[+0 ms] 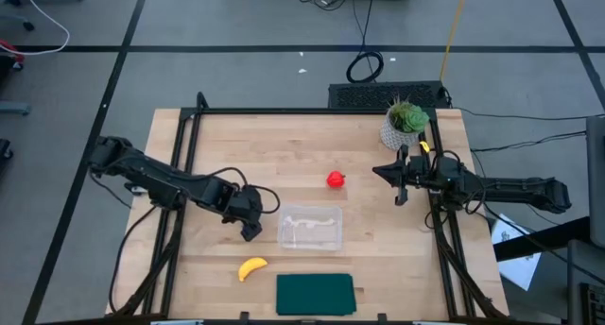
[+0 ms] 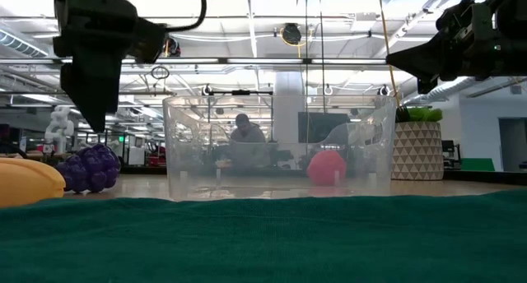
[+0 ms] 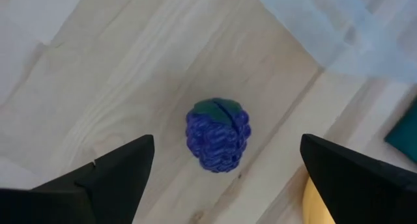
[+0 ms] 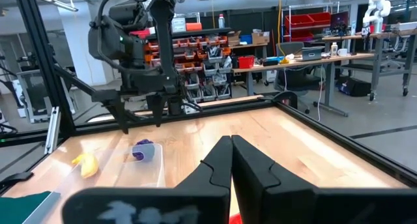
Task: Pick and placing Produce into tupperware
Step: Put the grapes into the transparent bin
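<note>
Three fruits lie on the desk (image 1: pixel 284 145), none inside the tub (image 1: pixel 310 228). Left of centre in the high view, the left end effector (image 1: pixel 250 230) hangs above the grapes (image 3: pixel 217 134), fingers (image 3: pixel 111 178) spread wide and holding nothing. The banana (image 1: pixel 251 267) sits lower left of the tub, beside the green mat (image 1: pixel 315 294). The strawberry (image 1: pixel 336 179) rests above the tub, apart from it. At right, the right end effector (image 1: pixel 401 181) hovers below the plant (image 1: pixel 406 123), fingers pressed together, empty.
</note>
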### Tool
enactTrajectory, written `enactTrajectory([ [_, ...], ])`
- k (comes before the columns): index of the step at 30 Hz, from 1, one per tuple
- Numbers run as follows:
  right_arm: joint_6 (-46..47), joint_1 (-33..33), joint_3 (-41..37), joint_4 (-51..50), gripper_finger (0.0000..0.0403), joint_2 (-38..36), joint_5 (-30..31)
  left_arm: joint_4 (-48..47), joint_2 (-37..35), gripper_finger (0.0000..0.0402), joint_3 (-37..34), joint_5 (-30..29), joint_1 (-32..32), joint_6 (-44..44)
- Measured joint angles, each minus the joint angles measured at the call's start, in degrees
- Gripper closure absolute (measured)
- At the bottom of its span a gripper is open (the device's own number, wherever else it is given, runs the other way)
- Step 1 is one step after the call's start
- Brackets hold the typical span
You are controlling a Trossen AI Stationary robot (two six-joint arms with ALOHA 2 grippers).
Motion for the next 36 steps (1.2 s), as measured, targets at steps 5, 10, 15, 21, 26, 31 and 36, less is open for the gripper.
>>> enactTrajectory([
  [5, 0.0, 0.0, 0.0, -0.2, 0.0403, 0.0, 0.0, 0.8, 2.1, 0.0013, 0.1, 0.0, -0.5, -0.1],
  [10, 0.0, 0.0, 0.0, -0.3, 0.0403, 0.0, 0.0, 1.3, 5.5, 0.0013, 0.1, 1.2, -1.1, -0.7],
  [15, 0.1, 0.0, 0.0, -0.2, 0.0403, 0.3, 0.0, 2.6, 8.2, 0.0014, 0.0, 2.3, -1.4, -0.7],
  [21, 0.2, 0.0, 0.0, -0.1, 0.0403, 0.6, 0.0, 3.7, 10.2, 0.0014, 0.0, 1.8, -1.4, -0.6],
  [26, 0.2, 0.0, 0.0, -0.1, 0.0403, 1.0, 0.0, 3.7, 11.7, 0.0014, 0.1, 0.6, -1.4, -0.6],
  [31, 0.2, 0.0, 0.0, 0.2, 0.0403, 1.6, 0.0, 4.0, 14.0, 0.0014, 0.1, 0.3, -1.4, -0.4],
  [36, 0.0, 0.0, 0.0, 0.3, 0.0403, 1.8, 0.0, 3.9, 15.8, 0.0014, 0.0, 0.7, -1.4, 0.5],
])
